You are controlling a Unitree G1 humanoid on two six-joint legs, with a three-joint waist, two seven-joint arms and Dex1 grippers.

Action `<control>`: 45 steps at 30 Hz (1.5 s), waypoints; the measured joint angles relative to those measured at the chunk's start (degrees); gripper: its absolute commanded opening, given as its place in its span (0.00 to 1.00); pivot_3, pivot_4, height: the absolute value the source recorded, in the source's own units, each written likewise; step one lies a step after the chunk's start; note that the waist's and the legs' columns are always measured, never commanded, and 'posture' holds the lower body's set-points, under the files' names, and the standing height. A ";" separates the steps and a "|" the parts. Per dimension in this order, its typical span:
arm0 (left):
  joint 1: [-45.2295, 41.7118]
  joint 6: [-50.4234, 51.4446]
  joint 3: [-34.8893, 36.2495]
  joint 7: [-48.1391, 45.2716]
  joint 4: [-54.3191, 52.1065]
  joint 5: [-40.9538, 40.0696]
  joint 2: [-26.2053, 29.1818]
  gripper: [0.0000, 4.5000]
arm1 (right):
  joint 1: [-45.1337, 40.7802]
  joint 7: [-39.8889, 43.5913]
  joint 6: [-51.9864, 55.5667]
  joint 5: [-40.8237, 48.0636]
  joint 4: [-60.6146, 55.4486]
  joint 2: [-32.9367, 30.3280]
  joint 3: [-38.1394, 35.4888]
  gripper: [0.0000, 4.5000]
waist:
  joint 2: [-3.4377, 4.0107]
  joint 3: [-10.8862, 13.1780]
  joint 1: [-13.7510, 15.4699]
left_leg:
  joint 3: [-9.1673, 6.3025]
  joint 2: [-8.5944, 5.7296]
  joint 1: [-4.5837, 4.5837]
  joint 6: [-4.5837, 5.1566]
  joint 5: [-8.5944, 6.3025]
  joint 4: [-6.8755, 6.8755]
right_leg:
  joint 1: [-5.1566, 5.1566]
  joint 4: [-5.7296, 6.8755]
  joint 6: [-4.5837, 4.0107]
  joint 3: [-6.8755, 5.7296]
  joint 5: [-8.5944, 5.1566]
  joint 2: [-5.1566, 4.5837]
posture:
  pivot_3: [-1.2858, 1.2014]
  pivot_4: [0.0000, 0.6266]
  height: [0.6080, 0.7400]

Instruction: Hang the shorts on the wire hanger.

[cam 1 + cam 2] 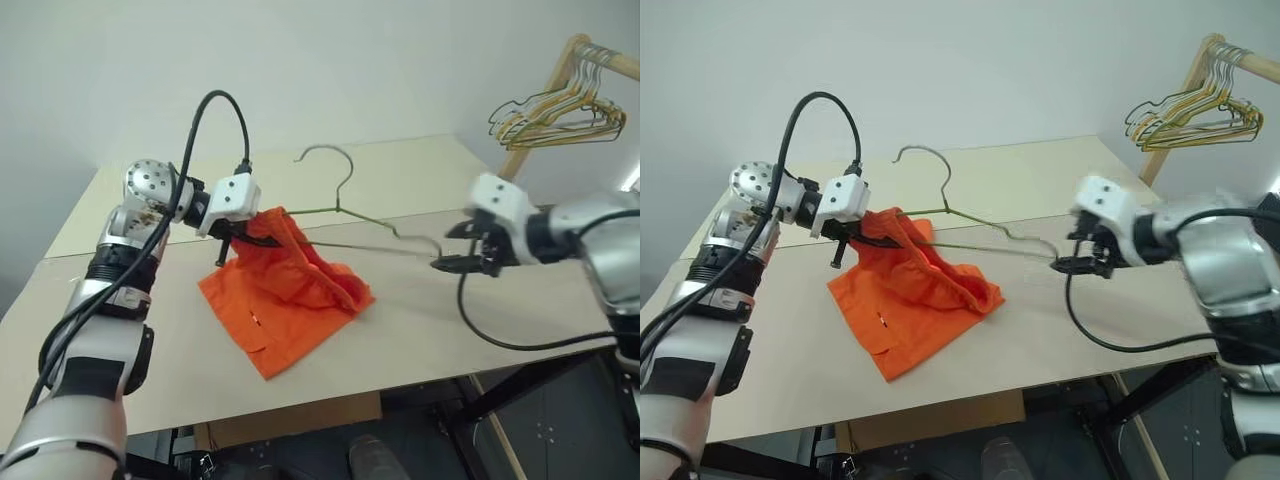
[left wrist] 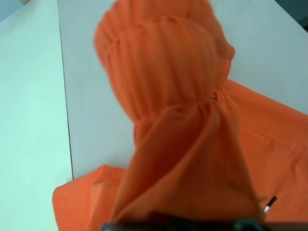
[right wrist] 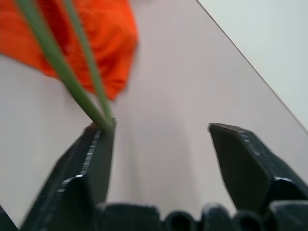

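The bright orange shorts (image 1: 290, 295) lie bunched on the table, with their gathered waistband lifted at the left. My left gripper (image 1: 238, 237) is shut on that raised waistband (image 2: 163, 72). The thin grey-green wire hanger (image 1: 345, 210) has its hook up and toward the back. Its left end is hidden in the shorts, and its two wires run right to a bent corner (image 1: 432, 248). My right gripper (image 3: 161, 127) stands open at that corner. The wire (image 3: 72, 72) ends against the tip of one finger (image 3: 94, 154); the other finger (image 3: 245, 163) is apart from it.
The pale table (image 1: 430, 330) has a seam running across it behind the shorts. A wooden rack with bunched yellow, green and grey hangers (image 1: 560, 115) stands at the back right. A cardboard box (image 1: 300, 420) sits under the table's front edge.
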 measured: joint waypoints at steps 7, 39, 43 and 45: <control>1.58 3.50 1.66 1.55 -2.16 -0.15 0.23 0.00 | 22.86 -6.10 -9.58 2.96 -4.54 5.80 -11.08 0.99 | -0.06 -0.04 -0.01 | 0.01 0.00 0.12 0.01 0.00 0.01 | 0.16 0.00 0.04 0.02 -0.03 0.01 | 0.40 0.00 1.00; 7.02 6.29 3.24 5.21 -9.41 -2.24 0.41 0.00 | 21.54 -34.84 -15.65 3.89 -1.84 40.43 0.82 0.00 | -0.12 -0.10 0.15 | 0.01 -0.03 0.31 0.01 0.00 0.00 | 0.20 0.10 0.06 0.17 -0.02 0.12 | 0.42 0.00 1.00; 10.82 5.89 4.22 4.61 -10.93 -4.19 1.27 0.00 | 21.64 -31.05 -14.91 6.64 -2.37 34.79 -1.36 0.00 | -0.12 -0.10 0.12 | 0.01 -0.02 0.30 0.01 0.00 0.00 | 0.19 0.09 0.06 0.16 -0.02 0.13 | 0.41 0.00 1.00; 12.78 5.12 4.33 2.78 -11.89 -5.38 2.64 0.00 | 21.62 -27.26 -13.85 8.70 -2.68 29.59 -1.69 0.00 | -0.12 -0.10 0.08 | 0.01 -0.02 0.30 0.02 -0.01 0.00 | 0.19 0.08 0.06 0.15 -0.02 0.12 | 0.41 0.00 1.00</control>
